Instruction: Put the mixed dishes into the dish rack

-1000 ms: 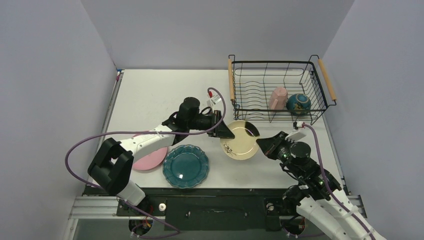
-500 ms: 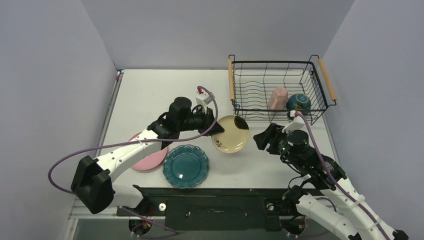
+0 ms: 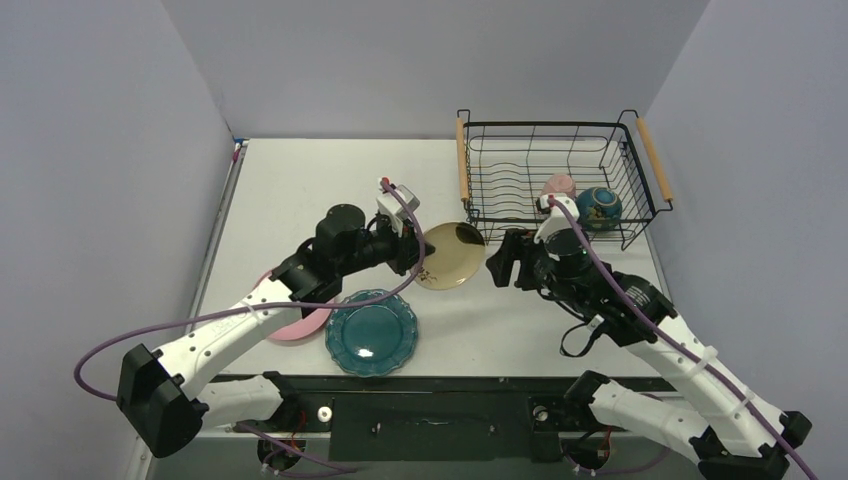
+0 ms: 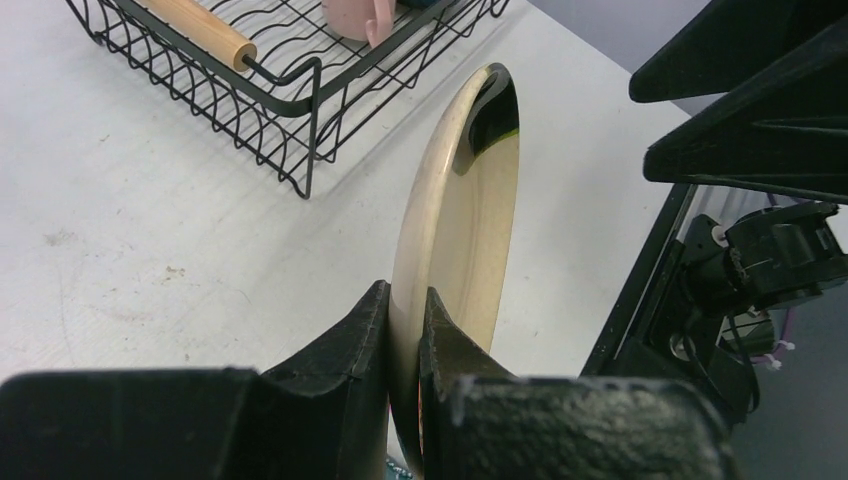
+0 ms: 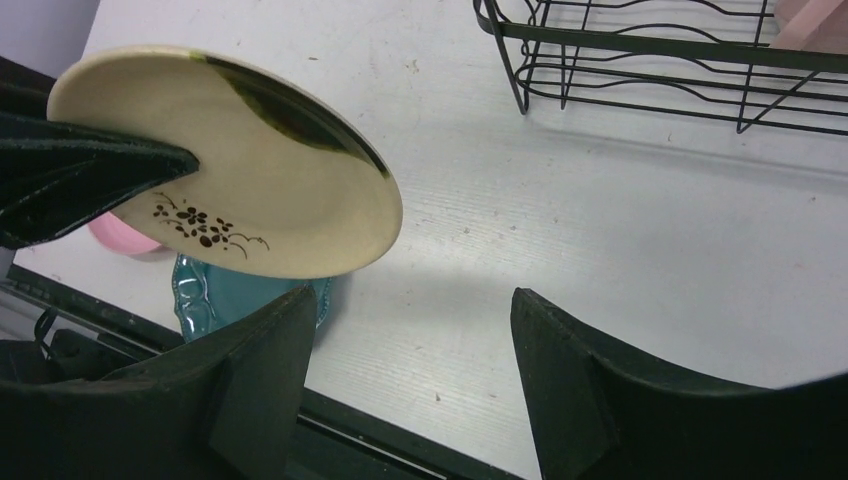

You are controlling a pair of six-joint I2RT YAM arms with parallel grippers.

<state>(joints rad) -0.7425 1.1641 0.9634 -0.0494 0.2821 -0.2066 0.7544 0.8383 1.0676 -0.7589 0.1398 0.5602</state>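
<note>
White tabletop (image 3: 300, 190), boxed in by pale grey walls, filled the overhead view. Above its middle the cream shallow dish (image 3: 452, 256) hung clear of the surface, tilted up on edge, with a dark green swipe at its far rim and a small dark sprig painted on its inner face. The left gripper (image 3: 418, 252) had its jaws clamped on the near rim of the dish, one finger on each face, as the left wrist view showed plainly (image 4: 405, 320). Just to the right of the dish, the right gripper (image 3: 497, 268) faced it with jaws spread wide, touching nothing; from its own camera the dish (image 5: 250, 170) sat up and to the left of the parted fingers (image 5: 560, 370).

Below the dish lay the teal scalloped plate (image 3: 372, 332) flat on the table, and beside that the pink round plate (image 3: 300, 323), partly covered by the left arm. Farther back on the right stood the dish rack (image 3: 545, 125) with its wooden handles. Inside its right end were the pink cup (image 3: 556, 186) and, just beside it, the dark-teal bowl (image 3: 600, 207).
</note>
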